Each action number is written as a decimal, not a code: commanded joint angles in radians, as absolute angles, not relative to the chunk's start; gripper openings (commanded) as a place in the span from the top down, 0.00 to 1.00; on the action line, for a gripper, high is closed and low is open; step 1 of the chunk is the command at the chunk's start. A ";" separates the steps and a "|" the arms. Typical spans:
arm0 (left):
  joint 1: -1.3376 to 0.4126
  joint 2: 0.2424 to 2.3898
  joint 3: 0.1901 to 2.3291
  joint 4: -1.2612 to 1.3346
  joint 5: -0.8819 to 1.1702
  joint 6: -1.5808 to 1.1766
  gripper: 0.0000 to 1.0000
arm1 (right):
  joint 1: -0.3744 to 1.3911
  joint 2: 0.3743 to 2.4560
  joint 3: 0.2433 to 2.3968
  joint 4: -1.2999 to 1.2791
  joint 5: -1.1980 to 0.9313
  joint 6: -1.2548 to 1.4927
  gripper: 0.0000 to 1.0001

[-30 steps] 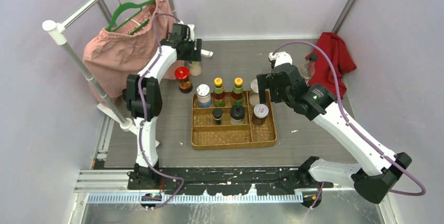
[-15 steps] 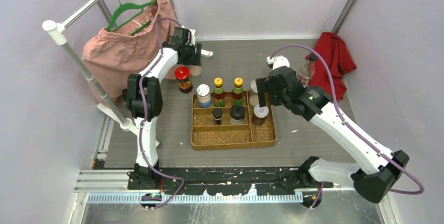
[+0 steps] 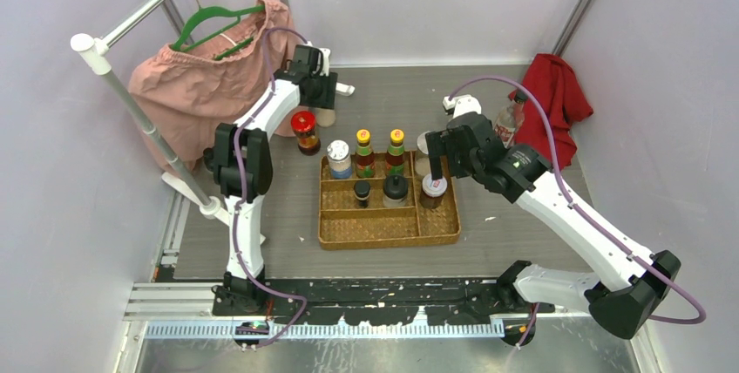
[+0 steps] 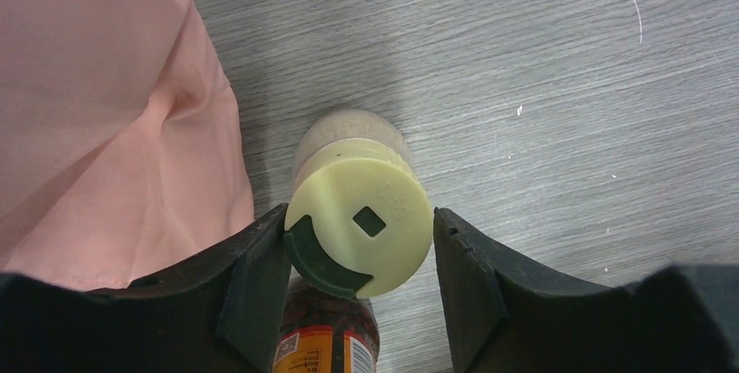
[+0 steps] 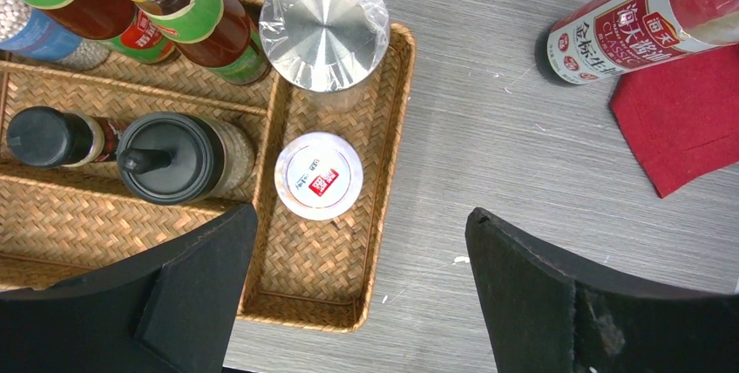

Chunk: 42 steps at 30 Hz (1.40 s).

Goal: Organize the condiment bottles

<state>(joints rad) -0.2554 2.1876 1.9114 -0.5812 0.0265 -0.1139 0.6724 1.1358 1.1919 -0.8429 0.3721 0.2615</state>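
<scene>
My left gripper (image 4: 359,255) is open and straddles a clear shaker with a pale yellow lid (image 4: 359,225) standing on the table. The left finger touches the lid's rim and the right finger is just clear of it. A red-lidded jar (image 4: 327,338) stands just in front of the shaker; it also shows in the top view (image 3: 304,129). My right gripper (image 5: 362,281) is open and empty above the tray's right compartment, which holds a white-lidded jar (image 5: 319,175) and a silver-lidded shaker (image 5: 324,26). Two yellow-capped bottles (image 3: 363,151) and two black-capped bottles (image 5: 170,157) stand in the tray.
The tan woven tray (image 3: 388,227) lies mid-table. A blue-labelled jar (image 3: 338,159) stands at its back left corner. A red-labelled bottle (image 5: 640,20) stands by a red cloth (image 3: 553,94). Pink fabric (image 4: 96,103) hangs on a rack beside my left gripper.
My left gripper has shifted slightly at the yellow-lidded shaker and the pink fabric has swayed. My right arm has lowered a little above the tray.
</scene>
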 commanded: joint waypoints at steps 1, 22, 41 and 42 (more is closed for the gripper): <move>-0.260 2.151 1.947 -0.556 0.021 -0.096 0.41 | 0.676 1.103 1.186 -0.812 0.369 0.261 0.05; -0.274 1.974 1.954 -0.594 0.023 -0.086 0.52 | 0.676 1.123 1.187 -0.789 0.344 0.272 0.06; -0.388 1.602 2.096 -1.141 -0.042 -0.106 0.49 | 0.676 1.096 1.221 -0.801 0.364 0.241 0.06; -0.401 1.576 2.076 -1.164 -0.049 -0.112 0.49 | 0.675 1.093 1.221 -0.801 0.367 0.239 0.06</move>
